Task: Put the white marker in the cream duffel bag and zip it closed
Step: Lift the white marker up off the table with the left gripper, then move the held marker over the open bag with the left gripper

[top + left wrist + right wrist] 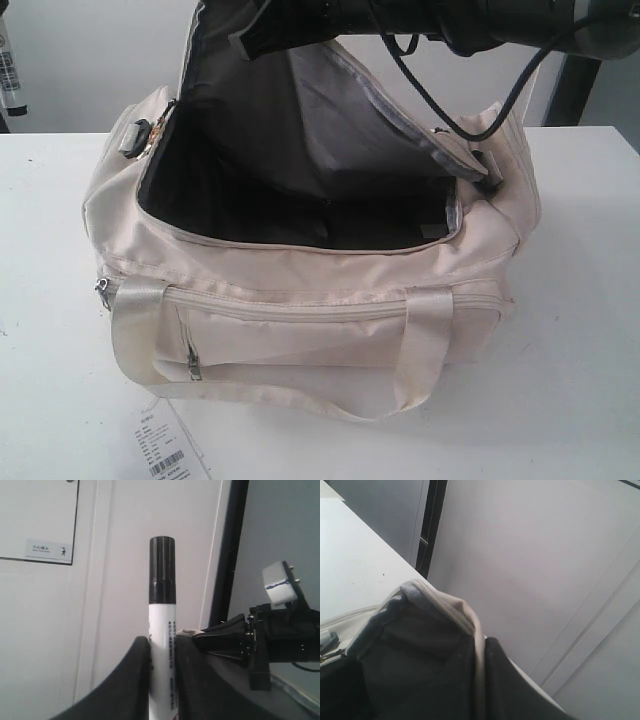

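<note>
Plastic this slick and light may slip, so the left gripper (pixel 162 642) rightly clamps the white marker (pixel 162 625) on its stiff barrel below the cap (pixel 162 570), while the right gripper (pixel 477 680) pinches the cream duffel bag (pixel 330 300) by its limp flap (pixel 340 105), raised at twelve o'clock.

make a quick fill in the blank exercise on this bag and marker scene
1. The left gripper is shut on the white marker, whose cap is ____.
2. The right gripper pinches the raised top flap of the cream duffel bag, so its main compartment is ____.
3. The paper tag on the table in front of the bag is printed with a ____.
Missing words: black; open; barcode.
</note>
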Controlling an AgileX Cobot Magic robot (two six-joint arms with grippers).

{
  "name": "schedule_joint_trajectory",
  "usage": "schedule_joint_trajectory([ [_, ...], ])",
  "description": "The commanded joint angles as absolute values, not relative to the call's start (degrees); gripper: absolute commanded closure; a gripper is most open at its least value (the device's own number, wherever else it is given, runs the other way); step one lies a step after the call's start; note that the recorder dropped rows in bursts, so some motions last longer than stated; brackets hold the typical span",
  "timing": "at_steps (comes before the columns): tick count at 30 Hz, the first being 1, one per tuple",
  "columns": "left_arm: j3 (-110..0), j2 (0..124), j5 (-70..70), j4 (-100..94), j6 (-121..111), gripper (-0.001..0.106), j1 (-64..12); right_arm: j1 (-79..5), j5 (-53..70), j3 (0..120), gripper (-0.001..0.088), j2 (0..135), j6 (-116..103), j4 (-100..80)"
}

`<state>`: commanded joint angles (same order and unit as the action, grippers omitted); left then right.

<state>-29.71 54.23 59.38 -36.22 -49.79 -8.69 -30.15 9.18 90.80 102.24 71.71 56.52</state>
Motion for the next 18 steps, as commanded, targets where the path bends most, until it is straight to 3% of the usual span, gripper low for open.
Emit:
schedule_joint_trajectory([
  [12,-29.71,62.46,69.96,-38.94,-51.8,0.105,-8.92,-30.15,9.18,90.8,0.0868,102.24,70.75,56.52],
  [18,-29.71,66.14,69.96,-37.6,-46.88,0.105,-15.25,-30.15,9.18,90.8,0.0868,102.24,70.65,56.52],
])
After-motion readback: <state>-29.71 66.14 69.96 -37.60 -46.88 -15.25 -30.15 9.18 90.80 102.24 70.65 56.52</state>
